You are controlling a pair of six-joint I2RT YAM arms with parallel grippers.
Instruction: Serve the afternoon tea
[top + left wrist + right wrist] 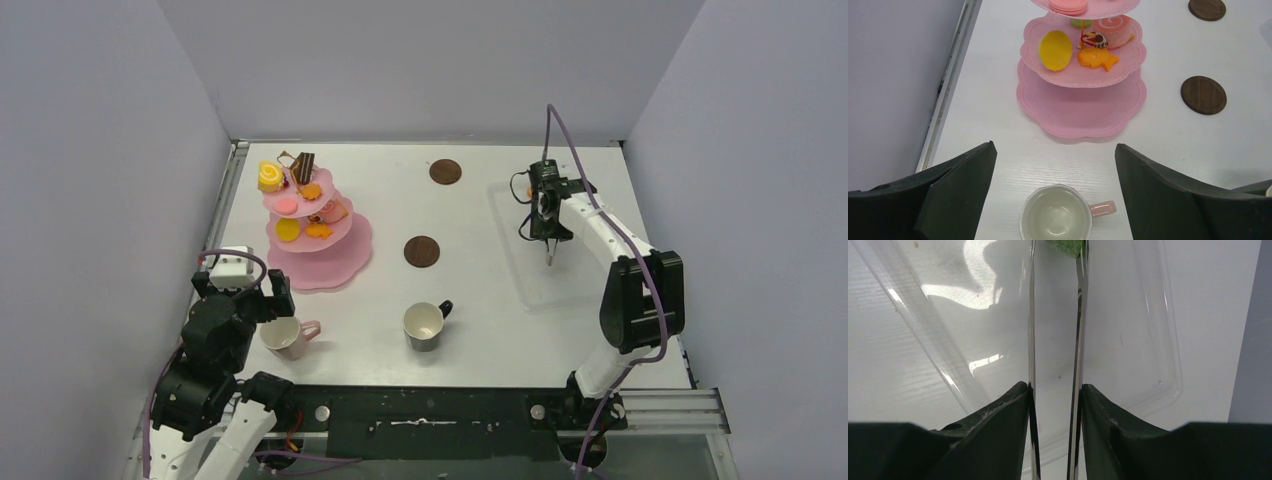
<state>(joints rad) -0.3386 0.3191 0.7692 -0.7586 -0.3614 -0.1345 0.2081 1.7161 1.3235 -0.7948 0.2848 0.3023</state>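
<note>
**Left gripper**: matte black, wedge-shaped fingers. They are standing wide apart, gripping nothing, and hanging over the pink mug without touching it.

**Pink mug**: glossy and round, pale inside. It is sitting upright at the front left, handle pointing right.

**Stand**: pink, with three scalloped tiers. It is standing at the left, behind the mug.

**Toy pastries**: a yellow disc, an orange fish shape, a pink swirl roll and others. They are lying on the upper tiers.

**Near coaster** and **far coaster**: round, flat, dark brown and wood-grained. They are lying mid-table, well apart.

**Black mug**: glossy, pale inside. It is standing upright in front of the near coaster.

**Right gripper**: it is clamping the tongs.

**Tongs**: long, thin, polished metal. The arms are being squeezed nearly parallel, with a green piece sitting between them at their far end, over the tray.

**Tray**: clear plastic, rectangular with rounded corners. It is lying flat at the right.

**Table**: white and faintly grained. Plain pale grey walls are enclosing it on three sides.
</note>
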